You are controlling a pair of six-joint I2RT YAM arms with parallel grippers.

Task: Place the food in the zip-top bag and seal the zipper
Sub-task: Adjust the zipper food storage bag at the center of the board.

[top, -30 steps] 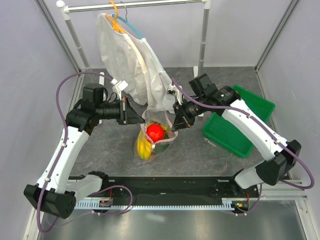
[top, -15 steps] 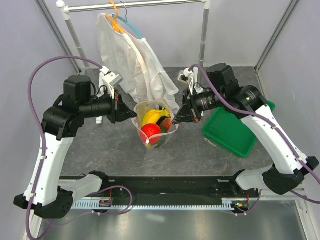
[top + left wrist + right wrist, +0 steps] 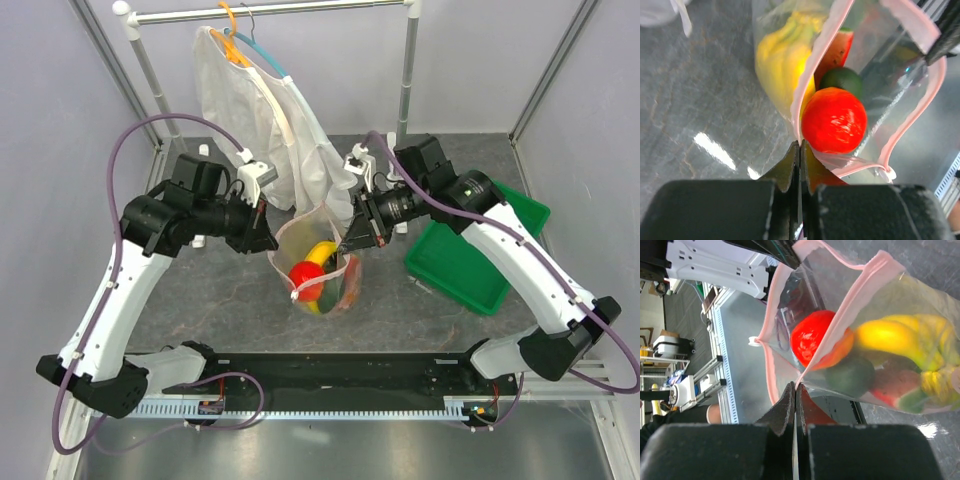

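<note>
A dark grey, mottled tabletop (image 3: 220, 300) fills the floor of a cell with pale lilac walls (image 3: 50, 120) and slanted metal posts. At the back a metal rail (image 3: 300, 8) carries a white garment (image 3: 260, 120) on a hanger. A green tray (image 3: 470, 260) lies on the right side of the tabletop.

The zip-top bag (image 3: 320, 270) hangs at the middle of the tabletop, between the two arms and just in front of the garment's lower edge. Its mouth gapes wide. Whether its bottom touches the tabletop cannot be told.

The food (image 3: 315, 272) is inside the bag: a red round piece (image 3: 834, 120) on top, a yellow banana bunch (image 3: 780, 60), a watermelon slice (image 3: 835, 50) and a dark green piece (image 3: 840, 82).

The left arm rises from its base, elbow high, and reaches inward. Its left tool (image 3: 262, 238) is clenched on the pinkish zipper (image 3: 842, 315) at the left side of the mouth.

The right arm arches over the tray and reaches inward from the opposite side. The right tool (image 3: 352, 245) is pinched tight on the zipper's right side.
</note>
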